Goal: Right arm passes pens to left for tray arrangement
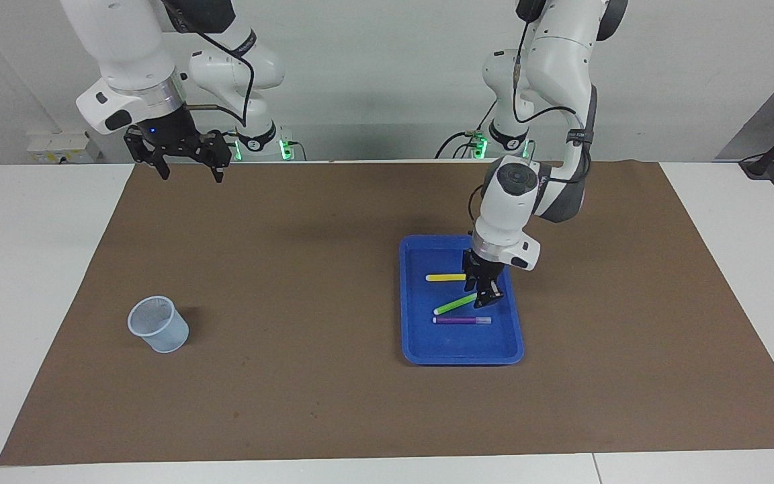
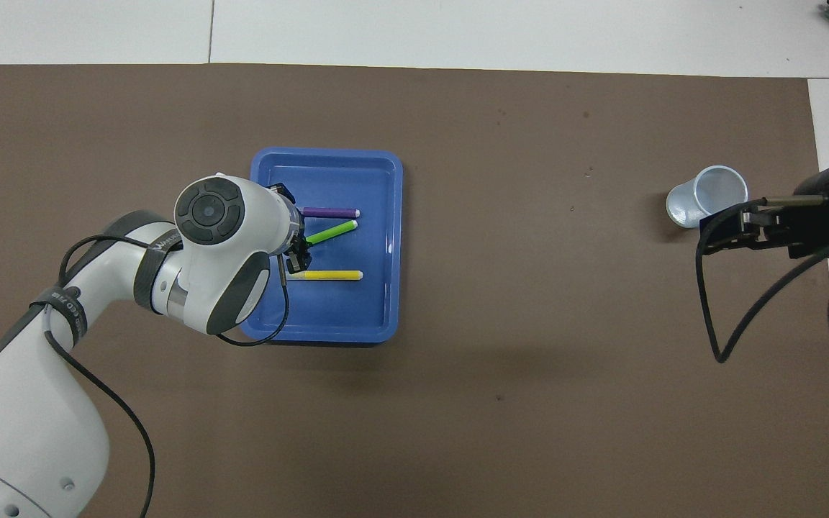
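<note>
Pens lie in the blue tray (image 1: 457, 353): the yellow pen (image 1: 446, 277) nearest the robots, then the green pen (image 1: 453, 304), then the purple pen (image 1: 461, 320). They look light, stiff and smooth, so likely to roll; the middle of the barrel is best. The left gripper (image 1: 488, 290) is closing on the green pen's end. The right gripper (image 1: 182, 161) waits, wide open and empty, away from the tray.
</note>
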Controlling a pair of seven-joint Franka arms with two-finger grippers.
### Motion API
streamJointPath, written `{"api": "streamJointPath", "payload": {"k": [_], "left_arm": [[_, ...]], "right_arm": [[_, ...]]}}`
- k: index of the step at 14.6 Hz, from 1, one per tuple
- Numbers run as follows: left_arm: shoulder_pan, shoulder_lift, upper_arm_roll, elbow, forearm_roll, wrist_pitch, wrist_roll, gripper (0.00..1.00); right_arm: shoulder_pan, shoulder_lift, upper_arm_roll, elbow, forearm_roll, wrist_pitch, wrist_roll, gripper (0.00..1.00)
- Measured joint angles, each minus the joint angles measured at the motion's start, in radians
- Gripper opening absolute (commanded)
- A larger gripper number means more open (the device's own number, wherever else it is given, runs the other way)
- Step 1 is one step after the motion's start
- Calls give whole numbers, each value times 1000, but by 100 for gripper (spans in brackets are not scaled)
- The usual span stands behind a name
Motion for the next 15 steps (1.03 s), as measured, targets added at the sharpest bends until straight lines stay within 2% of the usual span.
{"api": "streamJointPath", "payload": {"k": [15], "left_arm": [[0,22,0,-19,8,33,-1,51]], "right_arm": [[0,-2,0,-6,0,0,0,100]]}}
